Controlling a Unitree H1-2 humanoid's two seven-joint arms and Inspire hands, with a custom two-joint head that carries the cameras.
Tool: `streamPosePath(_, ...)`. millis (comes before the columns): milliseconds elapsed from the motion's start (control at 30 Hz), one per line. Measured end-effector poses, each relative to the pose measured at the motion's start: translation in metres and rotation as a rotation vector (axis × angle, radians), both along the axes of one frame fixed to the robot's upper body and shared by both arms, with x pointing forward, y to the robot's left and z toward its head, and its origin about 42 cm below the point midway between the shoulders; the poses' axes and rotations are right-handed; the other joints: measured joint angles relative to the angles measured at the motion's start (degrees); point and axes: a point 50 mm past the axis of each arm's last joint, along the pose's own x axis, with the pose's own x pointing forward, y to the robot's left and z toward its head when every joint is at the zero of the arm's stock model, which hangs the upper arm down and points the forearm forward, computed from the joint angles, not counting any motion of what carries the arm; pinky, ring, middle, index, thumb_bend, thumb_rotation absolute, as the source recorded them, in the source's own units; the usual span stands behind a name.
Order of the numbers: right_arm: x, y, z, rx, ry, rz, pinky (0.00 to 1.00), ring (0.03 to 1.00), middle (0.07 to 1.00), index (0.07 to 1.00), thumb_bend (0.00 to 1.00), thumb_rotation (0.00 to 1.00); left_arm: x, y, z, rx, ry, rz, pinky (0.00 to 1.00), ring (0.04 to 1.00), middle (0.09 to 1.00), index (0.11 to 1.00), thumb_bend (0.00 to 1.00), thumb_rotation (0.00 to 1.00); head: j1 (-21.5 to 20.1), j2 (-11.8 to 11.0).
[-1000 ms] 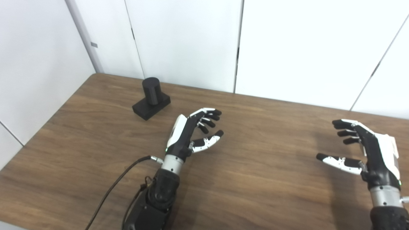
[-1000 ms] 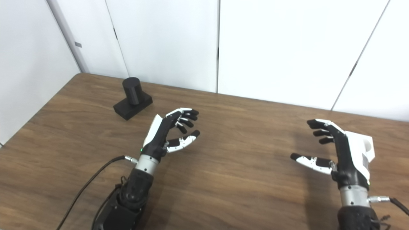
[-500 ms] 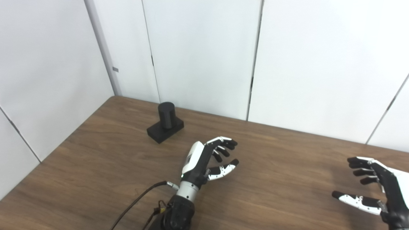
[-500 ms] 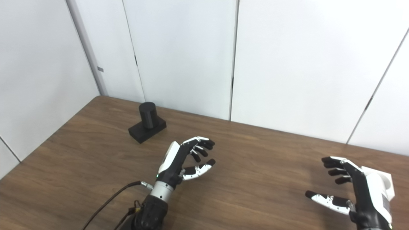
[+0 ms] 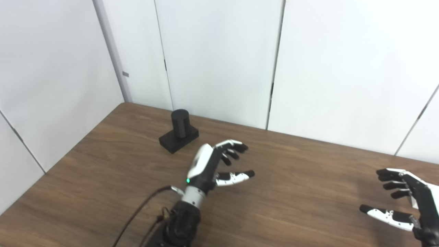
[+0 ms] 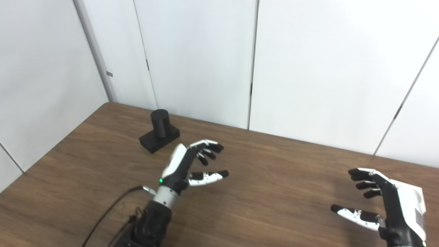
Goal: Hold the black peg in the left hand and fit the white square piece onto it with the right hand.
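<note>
Reaching has not yet produced a grasp; the left hand (image 5: pixel 214 164) hovers over the table (image 5: pixel 295 192) with fingers spread and empty, near but apart from the black peg (image 5: pixel 179 119), which stands upright on its black base (image 5: pixel 178 139) toward the far left corner; the right hand (image 6: pixel 387 206) is likewise spread and empty; the white square piece cannot be picked out with certainty behind that hand. Judged next: bring the left hand to the peg and close around it.

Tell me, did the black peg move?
No. The black peg keeps its spot by the back edge of the table, below the same wall seam; the camera shifted.
</note>
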Motion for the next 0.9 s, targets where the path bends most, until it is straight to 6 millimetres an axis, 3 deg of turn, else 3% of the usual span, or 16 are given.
streamPosePath(167,-0.002,-0.005,0.002,0.002,-0.004,-0.005,0.51,0.597,0.647,0.65,0.73,0.0,0.001,0.015,0.009,0.042,0.003,-0.01,0.51,0.665,0.708,0.654,0.84,0.1,0.5,0.2)
streamPosePath(333,-0.003,-0.005,0.003,0.001,-0.006,-0.001,0.49,0.589,0.643,0.649,0.73,0.0,0.006,0.025,0.023,0.086,-0.023,0.019,0.54,0.645,0.701,0.687,0.85,0.15,1.1,0.2)
streamPosePath(633,-0.005,-0.007,0.003,-0.001,0.002,0.006,0.49,0.594,0.648,0.657,0.72,0.0,0.01,0.061,0.042,0.14,-0.057,0.142,0.61,0.723,0.761,0.782,0.85,0.16,1.8,0.3)
streamPosePath(900,-0.006,-0.006,0.007,0.006,0.003,0.013,0.5,0.596,0.649,0.655,0.72,0.0,0.016,0.077,0.055,0.196,-0.065,0.209,0.64,0.779,0.82,0.822,0.85,0.19,2.1,0.5)
